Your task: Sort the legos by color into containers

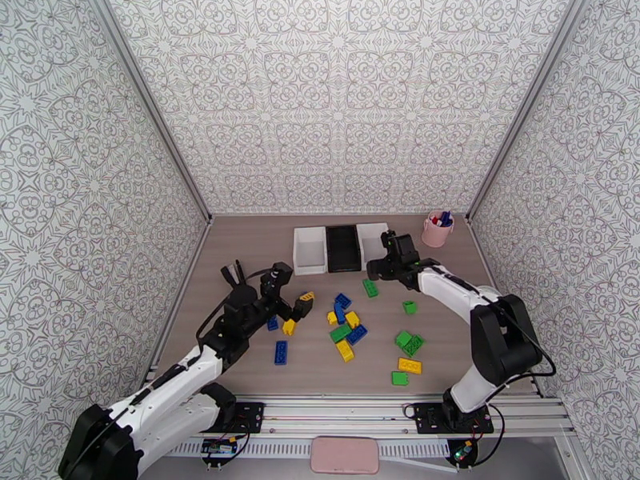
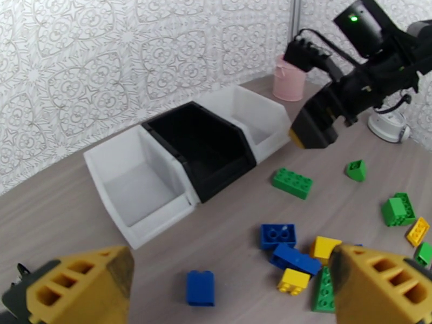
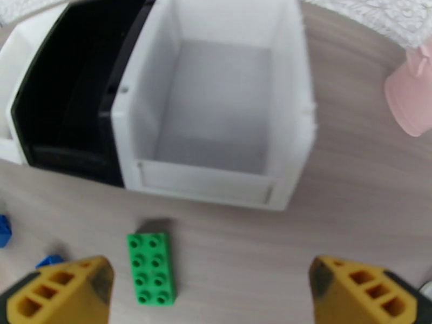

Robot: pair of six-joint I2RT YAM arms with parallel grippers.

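The right gripper [image 3: 216, 291] hangs with its jaws spread wide and nothing between them, just in front of the right-hand white container [image 3: 294, 130]. An oblong green lego [image 3: 151, 268] lies flat on the table [image 3: 335, 211] between the fingers, nearer the one on the left of the wrist view (its long side points toward the bin). The left gripper [image 2: 232, 295], likewise wide and empty, hovers above loose blue legos [image 2: 278, 236] and yellow legos [image 2: 324, 247], short of the black container [image 2: 227, 174].
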